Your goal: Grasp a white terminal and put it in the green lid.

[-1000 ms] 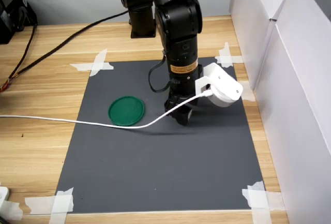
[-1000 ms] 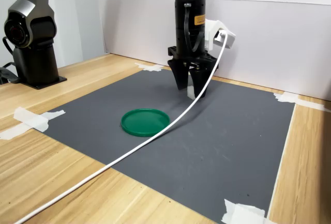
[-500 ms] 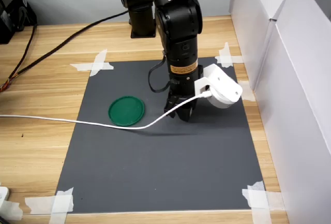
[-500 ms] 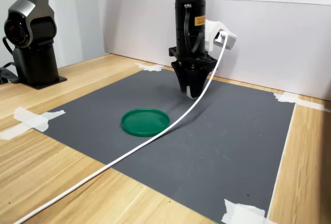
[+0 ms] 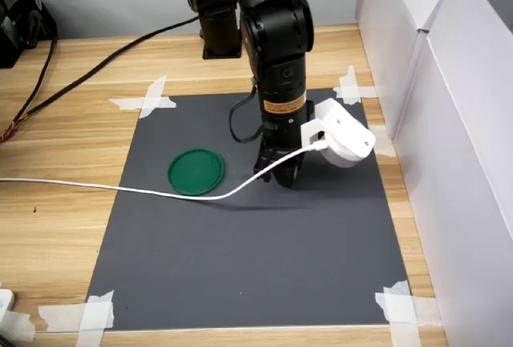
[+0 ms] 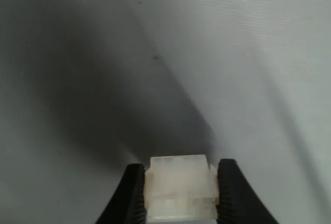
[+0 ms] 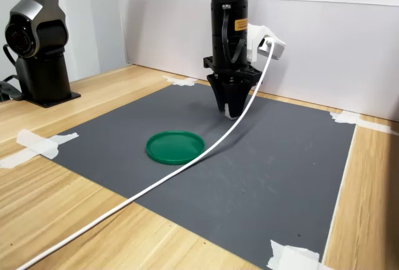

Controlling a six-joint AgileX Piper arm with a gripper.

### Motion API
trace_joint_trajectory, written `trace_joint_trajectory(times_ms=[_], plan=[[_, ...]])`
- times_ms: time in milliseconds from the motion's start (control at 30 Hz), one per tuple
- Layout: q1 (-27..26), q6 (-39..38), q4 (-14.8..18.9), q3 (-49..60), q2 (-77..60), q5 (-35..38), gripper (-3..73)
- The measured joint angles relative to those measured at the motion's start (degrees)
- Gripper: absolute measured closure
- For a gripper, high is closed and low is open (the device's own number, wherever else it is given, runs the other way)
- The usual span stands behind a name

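Note:
In the wrist view the white terminal (image 6: 181,187) sits clamped between my two black fingers (image 6: 133,195), just above the dark mat. My gripper (image 5: 282,180) (image 7: 229,113) points straight down over the mat, shut on the terminal. The terminal shows in the second exterior view only as a pale sliver at the fingertips. The green lid (image 5: 195,171) (image 7: 175,147) lies flat on the mat. It is to the gripper's left in both exterior views and holds nothing.
A white cable (image 5: 120,188) (image 7: 149,187) runs from the wrist camera (image 5: 343,132) across the dark mat (image 5: 256,267), passing close by the lid. White walls (image 5: 449,123) stand at the first exterior view's right. A second black arm base (image 7: 38,45) stands at the second exterior view's left.
My fingers, open one second ago, have shut on the white terminal. The gripper has stayed at the same height over the mat. The lid has not moved.

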Motion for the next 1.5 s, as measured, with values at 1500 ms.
trace_joint_trajectory(times_ms=[1500], plan=[[-23.24, -18.12, 1.3, 10.24, -11.72, 1.01, 38.1]])
